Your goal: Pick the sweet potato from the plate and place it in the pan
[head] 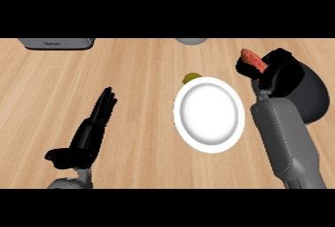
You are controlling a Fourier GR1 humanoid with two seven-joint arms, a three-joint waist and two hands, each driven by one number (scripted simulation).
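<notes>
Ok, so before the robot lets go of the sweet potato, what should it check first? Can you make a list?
1. Sweet potato in the right hand: ok, the fingers curl round it.
2. Sweet potato off the plate: ok, the plate shows bare white.
3. Hand over the pan: not yet, the dark pan lies beside the hand.
4. Room inside the pan: cannot tell, the hand and forearm hide most of it.
5. Left hand out of the way: ok, it rests open at the view's left.
6. Small green thing behind the plate: ok, away from the pan.
</notes>
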